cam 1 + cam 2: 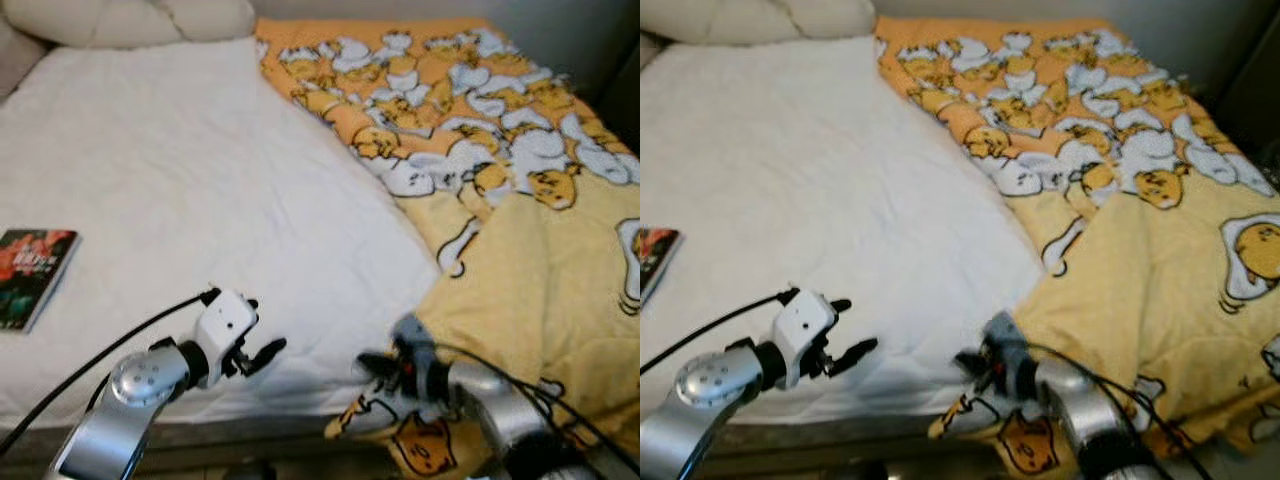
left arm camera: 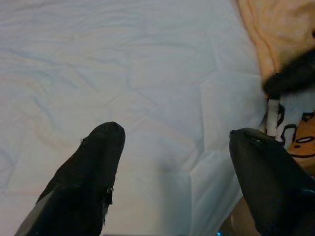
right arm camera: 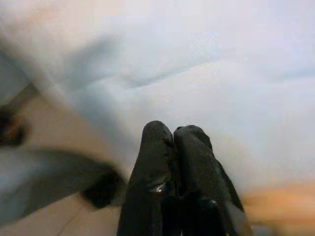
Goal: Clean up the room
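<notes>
Hovering over the bed, your left gripper is open; your right gripper, jaws closed empty, sits at the blanket edge; book far left.

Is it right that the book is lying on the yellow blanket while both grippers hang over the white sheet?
Not quite. The book lies on the white sheet, far from the yellow blanket, as the left eye view shows. Both the left gripper and right gripper do hang over the sheet.

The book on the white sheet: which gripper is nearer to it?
Left. The left gripper hovers over the sheet, to the right of the book; the right gripper is farther right, at the yellow blanket's edge.
</notes>
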